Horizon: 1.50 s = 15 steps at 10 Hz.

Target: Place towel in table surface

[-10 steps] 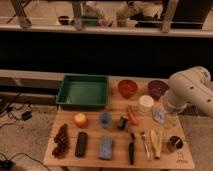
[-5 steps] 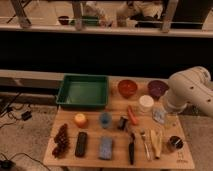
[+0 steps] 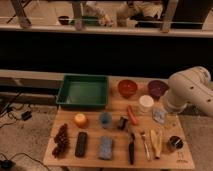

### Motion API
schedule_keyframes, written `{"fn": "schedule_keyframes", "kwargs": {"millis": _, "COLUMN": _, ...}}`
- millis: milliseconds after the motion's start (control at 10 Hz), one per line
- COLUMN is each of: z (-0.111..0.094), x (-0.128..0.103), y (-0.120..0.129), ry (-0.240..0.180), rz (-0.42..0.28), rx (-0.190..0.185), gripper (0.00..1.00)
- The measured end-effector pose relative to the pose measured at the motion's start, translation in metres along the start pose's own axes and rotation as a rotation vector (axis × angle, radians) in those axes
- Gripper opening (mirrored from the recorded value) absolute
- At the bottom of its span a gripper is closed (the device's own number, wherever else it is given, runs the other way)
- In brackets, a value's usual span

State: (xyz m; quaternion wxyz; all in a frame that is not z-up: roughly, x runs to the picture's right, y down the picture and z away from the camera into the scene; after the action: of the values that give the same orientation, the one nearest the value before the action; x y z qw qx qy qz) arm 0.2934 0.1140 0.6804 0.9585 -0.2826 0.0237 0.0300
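Risk: towel [image 3: 159, 117] snags adjacent cup [image 3: 146, 102], tipping it. The gripper [image 3: 161, 111] hangs over towel; its grip cannot be told.

Wooden table [image 3: 66, 116]: tray [image 3: 83, 104], bowls [image 3: 127, 88], towel [image 3: 159, 116] at jaws.

The tray [image 3: 82, 91] sits at the back left of the counter [image 3: 92, 131]. The first bowl [image 3: 127, 88] is right of the tray, and the second bowl [image 3: 157, 89] is right of that. A cup [image 3: 146, 102] stands in front, between them. My end effector [image 3: 160, 115] is to the right of that cup. Along the front lie grapes [image 3: 61, 140], a sponge [image 3: 106, 147], a knife [image 3: 131, 147] and a banana [image 3: 156, 142], left to right.
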Motion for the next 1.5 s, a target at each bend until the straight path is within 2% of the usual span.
{"fn": "schedule_keyframes", "kwargs": {"millis": 1000, "z": -0.002, "x": 0.002, "y": -0.003, "ry": -0.002, "rz": 0.007, "rx": 0.005, "gripper": 0.8}}
{"fn": "schedule_keyframes", "kwargs": {"millis": 1100, "z": -0.001, "x": 0.006, "y": -0.011, "ry": -0.007, "rz": 0.027, "rx": 0.01, "gripper": 0.8}}
{"fn": "schedule_keyframes", "kwargs": {"millis": 1500, "z": 0.016, "x": 0.014, "y": -0.051, "ry": -0.04, "rz": 0.119, "rx": -0.007, "gripper": 0.8}}
